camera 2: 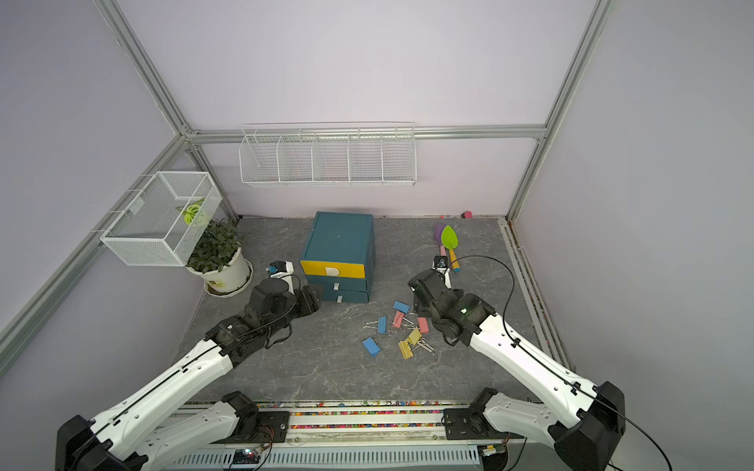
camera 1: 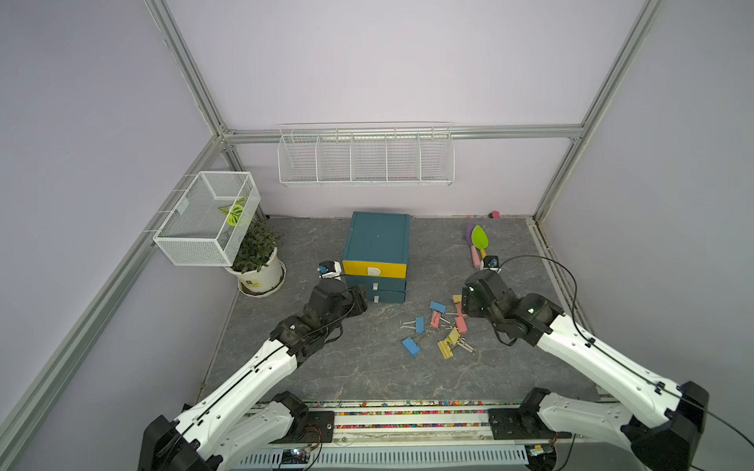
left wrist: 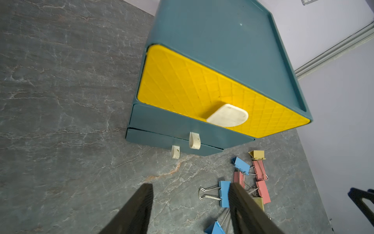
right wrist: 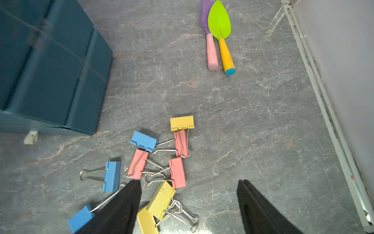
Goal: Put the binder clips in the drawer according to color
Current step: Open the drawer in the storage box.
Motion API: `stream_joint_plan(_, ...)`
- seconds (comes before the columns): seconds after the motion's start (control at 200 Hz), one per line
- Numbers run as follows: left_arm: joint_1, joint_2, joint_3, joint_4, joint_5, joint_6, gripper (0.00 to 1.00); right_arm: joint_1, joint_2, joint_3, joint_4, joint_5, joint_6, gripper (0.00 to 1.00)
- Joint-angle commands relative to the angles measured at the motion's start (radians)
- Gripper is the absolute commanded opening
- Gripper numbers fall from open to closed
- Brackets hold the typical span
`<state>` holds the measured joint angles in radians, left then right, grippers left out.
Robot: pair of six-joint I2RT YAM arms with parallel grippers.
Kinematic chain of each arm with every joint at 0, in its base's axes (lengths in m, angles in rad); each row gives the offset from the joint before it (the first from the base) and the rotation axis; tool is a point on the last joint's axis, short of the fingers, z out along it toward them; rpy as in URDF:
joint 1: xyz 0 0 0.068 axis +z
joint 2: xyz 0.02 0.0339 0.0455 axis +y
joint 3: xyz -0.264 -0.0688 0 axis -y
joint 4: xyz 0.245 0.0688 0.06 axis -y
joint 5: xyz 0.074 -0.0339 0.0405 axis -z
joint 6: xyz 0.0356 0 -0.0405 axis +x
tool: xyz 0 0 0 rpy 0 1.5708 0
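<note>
Several binder clips in blue, pink and yellow lie loose in a cluster on the grey mat, right of the drawer cabinet in both top views. Its yellow top drawer front and the two teal drawers below are pushed in. My left gripper hovers open in front of the cabinet's left corner, over bare mat, with a blue clip beside one finger. My right gripper is open above the cluster's near right edge, a yellow clip lying under its gap.
Two toy shovels lie at the back right. A potted plant stands at the left under a wire basket on the wall. A wire rack hangs on the back wall. A metal rail edges the mat on the right.
</note>
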<state>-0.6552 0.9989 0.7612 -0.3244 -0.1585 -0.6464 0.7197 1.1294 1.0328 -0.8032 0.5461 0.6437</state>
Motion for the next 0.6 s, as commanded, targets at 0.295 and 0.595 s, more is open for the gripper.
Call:
stream_joint_plan(0.295, -0.072, 0.191, 0.194, -0.023, -0.115, 0.094, 0.65, 0.007, -0.026, 0.009, 0.000, 0.002, -0.069, 0.80)
stream_joint_plan(0.595, -0.079, 0.308, 0.286, -0.061, -0.152, 0.155, 0.70, 0.007, -0.030, 0.009, 0.010, 0.004, -0.075, 0.82)
